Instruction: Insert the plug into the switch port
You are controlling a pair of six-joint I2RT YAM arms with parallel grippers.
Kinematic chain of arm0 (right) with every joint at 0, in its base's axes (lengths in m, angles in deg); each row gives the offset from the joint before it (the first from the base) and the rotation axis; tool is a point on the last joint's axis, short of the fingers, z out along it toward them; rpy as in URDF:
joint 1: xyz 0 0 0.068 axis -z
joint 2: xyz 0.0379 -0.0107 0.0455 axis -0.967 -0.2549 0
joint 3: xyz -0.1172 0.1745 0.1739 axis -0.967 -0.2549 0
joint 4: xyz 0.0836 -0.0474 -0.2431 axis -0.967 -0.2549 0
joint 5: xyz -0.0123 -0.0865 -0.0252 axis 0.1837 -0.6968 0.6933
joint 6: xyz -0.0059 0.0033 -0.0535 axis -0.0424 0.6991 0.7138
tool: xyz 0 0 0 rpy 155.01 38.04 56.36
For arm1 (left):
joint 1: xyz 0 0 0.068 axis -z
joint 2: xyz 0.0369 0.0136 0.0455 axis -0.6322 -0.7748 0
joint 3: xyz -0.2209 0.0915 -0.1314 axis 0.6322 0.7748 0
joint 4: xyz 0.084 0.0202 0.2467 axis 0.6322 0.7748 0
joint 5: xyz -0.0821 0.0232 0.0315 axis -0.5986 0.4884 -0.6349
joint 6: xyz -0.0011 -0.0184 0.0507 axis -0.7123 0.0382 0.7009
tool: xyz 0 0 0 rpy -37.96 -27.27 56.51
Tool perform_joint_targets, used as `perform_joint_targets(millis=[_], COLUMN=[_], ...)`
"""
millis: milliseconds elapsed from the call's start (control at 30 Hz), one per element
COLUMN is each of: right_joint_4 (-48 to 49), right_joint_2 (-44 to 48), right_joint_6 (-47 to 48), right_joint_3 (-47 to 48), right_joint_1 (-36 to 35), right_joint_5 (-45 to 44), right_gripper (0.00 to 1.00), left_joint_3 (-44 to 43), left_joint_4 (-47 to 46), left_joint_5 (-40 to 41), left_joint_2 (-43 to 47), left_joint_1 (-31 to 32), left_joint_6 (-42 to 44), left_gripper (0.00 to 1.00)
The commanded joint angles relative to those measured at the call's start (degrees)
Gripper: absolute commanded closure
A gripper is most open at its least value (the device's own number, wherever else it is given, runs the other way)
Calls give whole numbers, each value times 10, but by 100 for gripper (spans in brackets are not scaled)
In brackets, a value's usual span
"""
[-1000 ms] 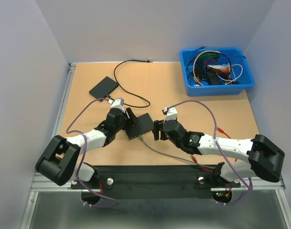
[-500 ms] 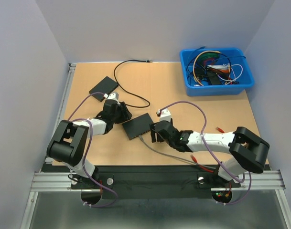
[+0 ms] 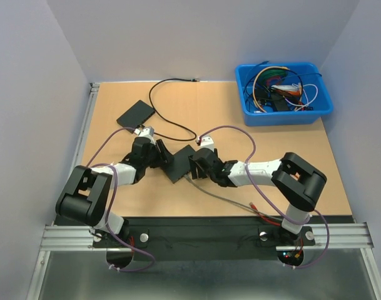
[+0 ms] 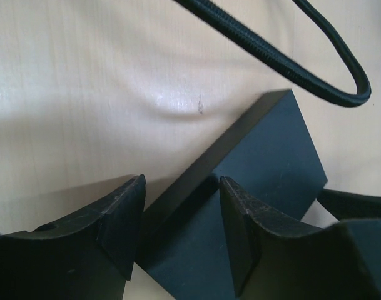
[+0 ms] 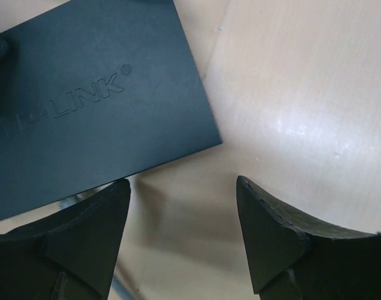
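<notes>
Lying flat near the middle of the table (image 3: 290, 144), the black switch (image 3: 179, 164) sits between both arms. The left hand (image 4: 181, 209) straddles 1 corner of it with fingers narrowly parted; I cannot tell whether they pinch it. The right hand (image 5: 181, 206) gapes wide just beside the switch, holding nothing. A grey cable (image 3: 215, 195) trails from the switch's near side, its plug end hidden.
</notes>
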Motion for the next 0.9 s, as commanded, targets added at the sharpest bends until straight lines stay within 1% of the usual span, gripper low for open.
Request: perform_joint_targets(millis=[0,133,233,367,433,567,633,700,733,800,833,867], right_joint_4=[32,34,33,33,27,-43,-115,-159,-207,-252,-296,-318], right_joint_2=[-17,-51,-58,-35,-5,59,112,157,200,235,264,274], right_joint_6=[7,8,11,16,27,37,29,9,-3,-46,-62,-93], right_joint_3=[51,81,92,70,58,38,31,13,5,-6,-11,-11], right_joint_1=[1,2,2,2,2,2,2,1,2,1,1,2], right_joint_5=[17,35,40,23,8,-65,-107,-118,-118,-104,-81,-70], right_gripper=[27,28,29,29,29,29,29,30,31,37,43,46], left_joint_3=[21,36,39,29,23,-2,-16,-25,-29,-25,-21,-20], left_joint_4=[-1,5,12,37,45,65,71,89,95,99,99,99], left_joint_5=[-21,-21,-18,-1,6,11,2,1,12,24,33,36], left_joint_2=[39,63,78,88,92,91,87,92,97,114,119,121], left_joint_1=[1,0,1,1,0,0,0,0,1,0,1,1], left_joint_6=[-15,-19,-19,-8,-1,25,34,45,47,47,46,44], left_gripper=[39,39,39,39,39,39,39,40,40,40,40,40])
